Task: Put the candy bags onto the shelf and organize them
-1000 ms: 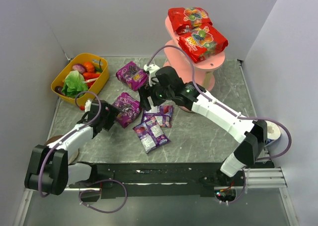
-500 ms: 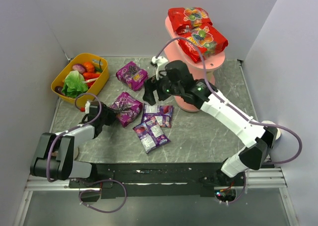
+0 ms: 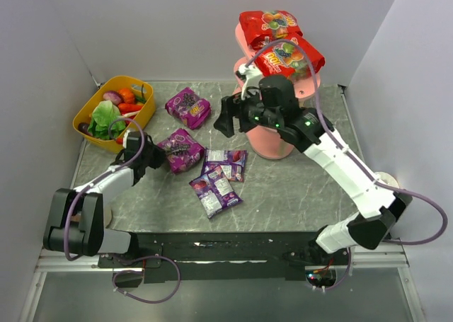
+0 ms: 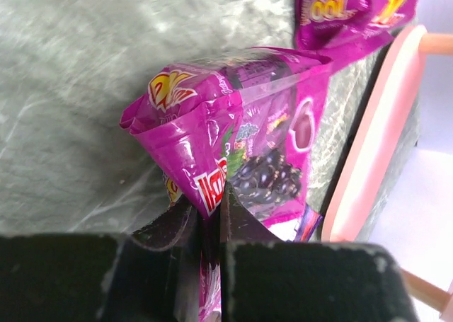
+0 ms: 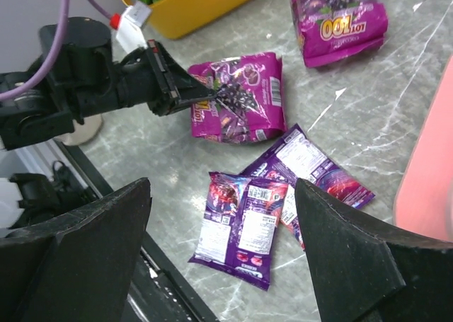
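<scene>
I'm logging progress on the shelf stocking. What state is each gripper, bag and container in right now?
left gripper: shut on a purple bag, pinching its edge.
right gripper: open, empty, above the table.
red bags: both lying on the shelf.
other purple bags: flat on the table, not shelved.
yellow basket: holding toy vegetables.
</scene>
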Tool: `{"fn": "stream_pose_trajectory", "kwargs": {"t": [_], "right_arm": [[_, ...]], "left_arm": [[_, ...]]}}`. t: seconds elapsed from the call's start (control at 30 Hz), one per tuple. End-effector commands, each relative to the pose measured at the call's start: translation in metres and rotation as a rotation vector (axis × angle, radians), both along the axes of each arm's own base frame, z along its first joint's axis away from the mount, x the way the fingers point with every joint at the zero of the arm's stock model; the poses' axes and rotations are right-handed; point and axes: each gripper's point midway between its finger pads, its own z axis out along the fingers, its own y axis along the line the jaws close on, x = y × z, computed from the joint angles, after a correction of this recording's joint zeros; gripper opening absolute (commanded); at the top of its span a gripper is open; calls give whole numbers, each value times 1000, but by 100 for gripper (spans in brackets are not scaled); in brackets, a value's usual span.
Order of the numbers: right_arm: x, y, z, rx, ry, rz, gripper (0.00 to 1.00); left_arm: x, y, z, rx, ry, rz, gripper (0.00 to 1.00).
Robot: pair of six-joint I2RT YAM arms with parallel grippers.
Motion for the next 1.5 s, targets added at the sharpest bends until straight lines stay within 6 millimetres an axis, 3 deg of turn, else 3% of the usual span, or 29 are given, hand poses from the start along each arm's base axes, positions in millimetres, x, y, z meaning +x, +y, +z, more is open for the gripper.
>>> {"fn": "stream_pose_trajectory", "kwargs": {"t": [0.0,0.37,0.5,0.67,0.7,0.73,0.9,1.0,1.2,1.4,1.47], "right_arm": [[-16,-17,67,147,-103,9,89],[-47,-44,116,263,-212,60,92],[-59,-52,131,296,-253,71,93],[-71,-64,146,318,-284,58,93],[-72,-66,148,319,-291,50,93],[-75,-70,151,326,-301,44,93],[-82,-80,157,329,-323,22,94],[-86,-87,157,326,-329,1,94],[-93,-108,170,342,-386,-69,94],[-91,-128,184,351,-450,-164,95],[-90,-133,185,348,-460,-185,95]], "left_arm": [[13,-8,49,42,-116,-103,1],[8,-18,140,70,-326,-216,1],[8,-32,180,26,-424,-282,1],[8,-49,214,-59,-489,-343,1],[9,-51,215,-74,-483,-344,1],[13,-54,234,-107,-534,-340,1],[27,-73,266,-225,-605,-358,1],[40,-94,300,-283,-666,-397,1],[71,-149,324,-344,-696,-484,1],[103,-194,322,-495,-707,-536,1],[103,-210,326,-550,-734,-590,1]]}}
